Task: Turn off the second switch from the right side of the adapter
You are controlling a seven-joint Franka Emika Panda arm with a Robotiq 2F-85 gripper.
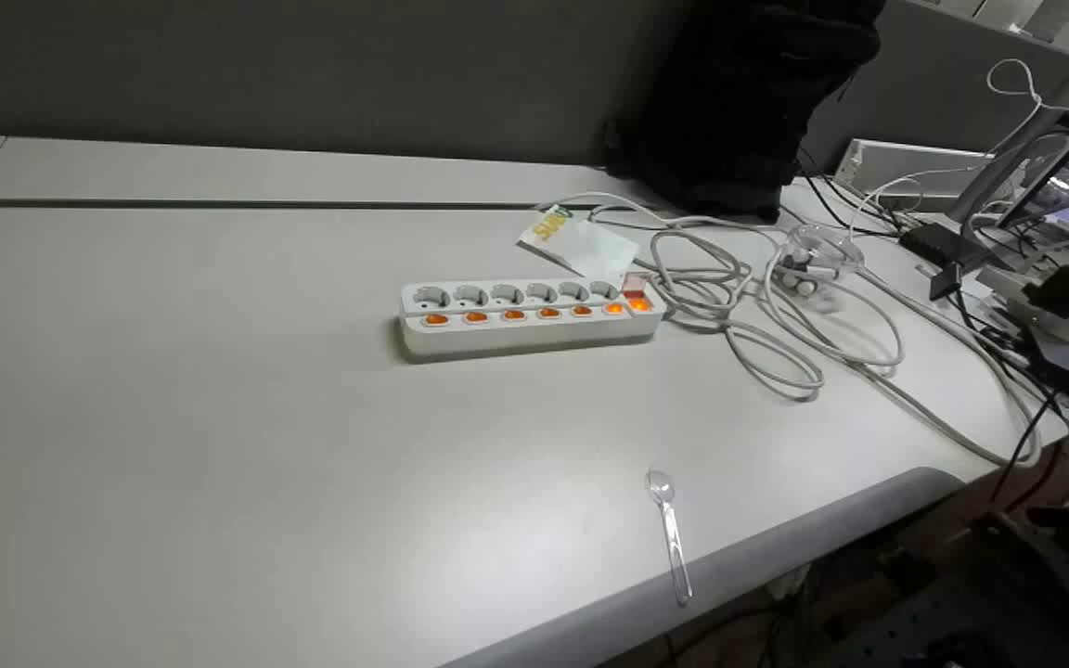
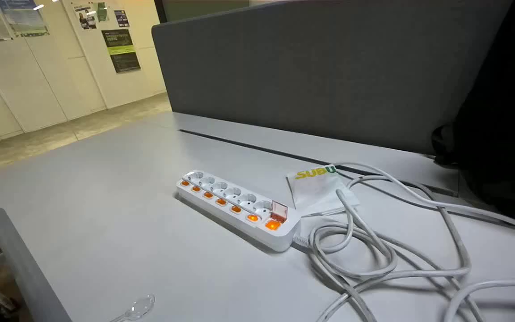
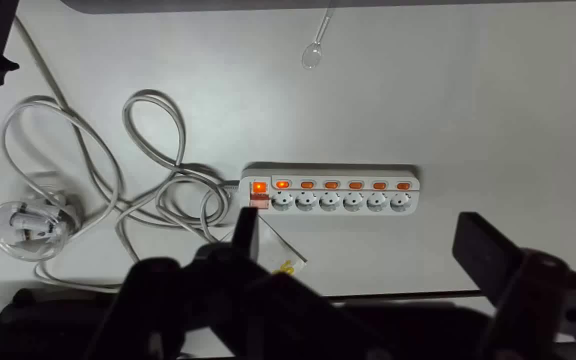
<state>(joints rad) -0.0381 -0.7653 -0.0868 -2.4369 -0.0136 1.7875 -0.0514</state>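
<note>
The adapter is a white power strip [image 1: 534, 340] lying on the table, also in an exterior view [image 2: 226, 218] and the wrist view [image 3: 343, 172]. Its main switch [image 1: 640, 304] glows at the right end under a raised clear red cover [image 1: 635, 284]. The second switch from the right [image 1: 613, 309] is lit orange; it also shows in an exterior view [image 2: 252, 218] and the wrist view [image 3: 282, 184], which sees the strip turned round. The other orange switches look unlit. My gripper [image 3: 357, 222] is open and empty. Neither exterior view shows it.
Grey cables [image 1: 701, 278] coil beside the strip's cable end. A white napkin [image 1: 590, 246] lies behind it. A clear plastic spoon [image 1: 672, 533] lies near the front edge. A clear cup [image 1: 817, 255] and a black backpack [image 1: 748, 102] stand toward the back, by a dark divider [image 1: 312, 74].
</note>
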